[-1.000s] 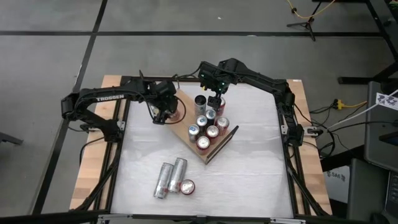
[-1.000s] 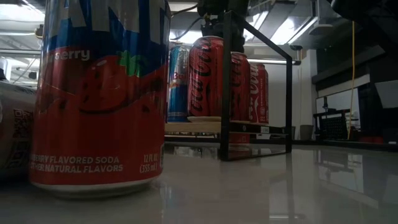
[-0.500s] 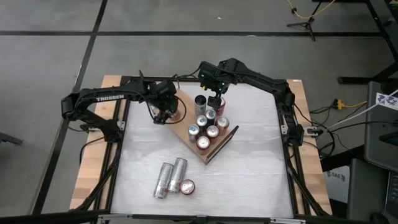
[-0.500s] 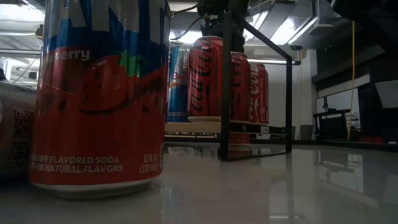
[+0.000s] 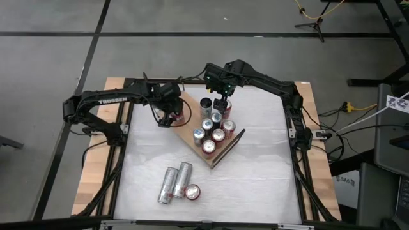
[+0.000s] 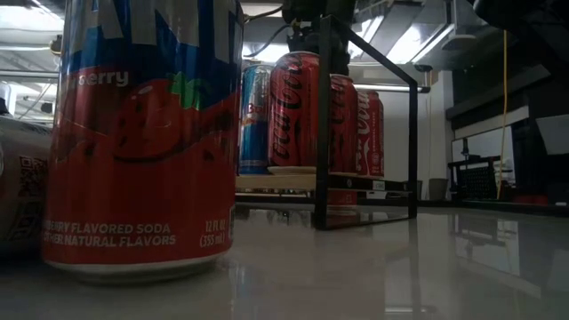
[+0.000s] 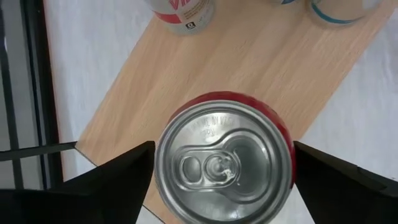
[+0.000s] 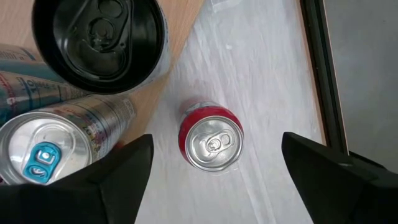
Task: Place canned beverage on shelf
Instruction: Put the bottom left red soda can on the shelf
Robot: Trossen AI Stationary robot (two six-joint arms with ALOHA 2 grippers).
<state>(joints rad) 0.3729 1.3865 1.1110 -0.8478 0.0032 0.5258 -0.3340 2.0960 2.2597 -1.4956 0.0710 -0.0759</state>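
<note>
The shelf (image 5: 192, 121) is a light wooden board lying cornerwise mid-table, with several cans upright on it. A red can (image 7: 227, 165) with a silver top stands on the board near its left corner. My left gripper (image 7: 224, 149) points down over this can, open, with one finger close on each side of it; no touch shows. My right gripper (image 8: 217, 155) hangs open high above the board's far edge. Below it a second red can (image 8: 211, 142) stands on the white table beside the board (image 8: 183, 15).
Near the front edge, two silver cans (image 5: 176, 181) lie on their sides and a red one (image 5: 192, 191) stands by them. The low view has a strawberry soda can (image 6: 142, 133) up close. A black wire rail (image 6: 324, 116) closes the board's near-right end.
</note>
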